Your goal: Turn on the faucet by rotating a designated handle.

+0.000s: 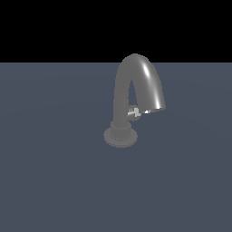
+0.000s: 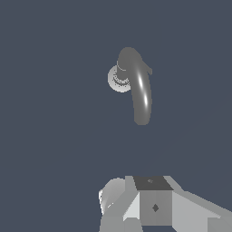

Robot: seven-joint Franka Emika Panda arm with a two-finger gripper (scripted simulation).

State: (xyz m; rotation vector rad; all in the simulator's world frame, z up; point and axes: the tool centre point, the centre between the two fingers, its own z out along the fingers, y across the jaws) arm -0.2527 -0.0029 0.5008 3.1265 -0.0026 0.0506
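The faucet (image 1: 136,86) is dull grey metal with a tall arched spout, a ribbed collar and a round flat base, standing on a flat grey-blue surface. The handle (image 1: 136,111), a small light-grey cross knob, sits on a short stub off the column under the arch. From above in the wrist view, the faucet (image 2: 139,90) shows its spout and base, with a small nub of the handle (image 2: 148,70) beside the spout. My gripper (image 2: 154,204) shows only as grey blocks at the picture's edge, far from the faucet. It is out of the exterior view.
The grey-blue floor (image 1: 54,172) spreads flat around the faucet, with black background beyond its far edge. No other objects show.
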